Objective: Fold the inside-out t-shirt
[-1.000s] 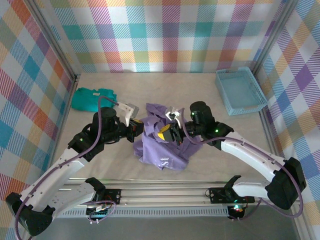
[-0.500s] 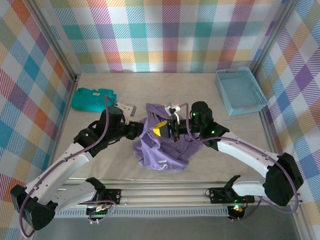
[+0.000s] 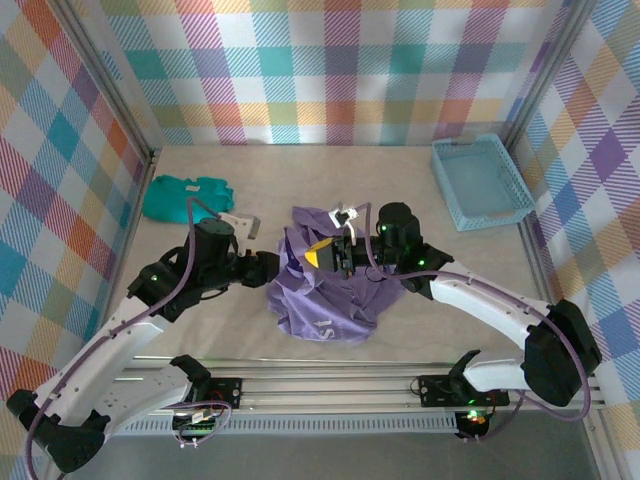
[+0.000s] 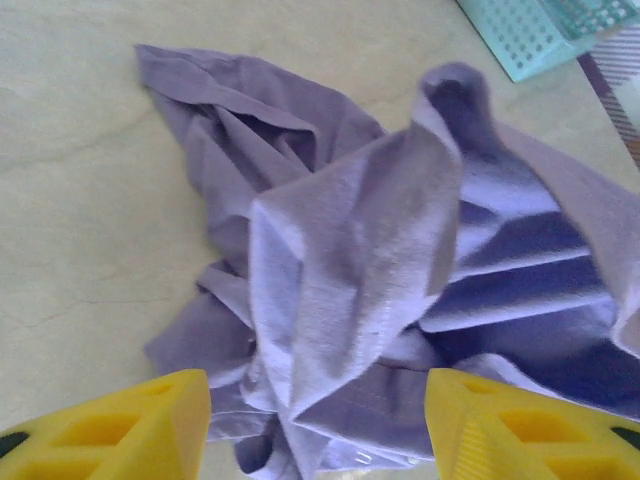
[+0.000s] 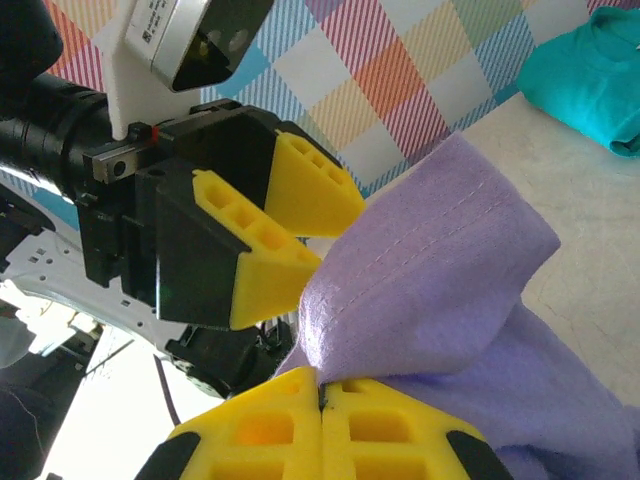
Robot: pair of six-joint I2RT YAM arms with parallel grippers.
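t-shirt (image 3: 320,295) — crumpled mid-table, one fold raised | right gripper (image 5: 320,388) clenched on that fold | left gripper (image 4: 318,425) released — fingers apart over the shirt | blue basket (image 3: 445,190) far right, well apart from the shirt

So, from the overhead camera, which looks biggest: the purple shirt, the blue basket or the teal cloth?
1. purple t-shirt, crumpled but widest
2. blue basket
3. teal garment, folded, clearly smallest

Beige table (image 3: 400,190): purple t-shirt (image 3: 320,300), teal garment (image 3: 185,197), blue basket (image 3: 447,190)
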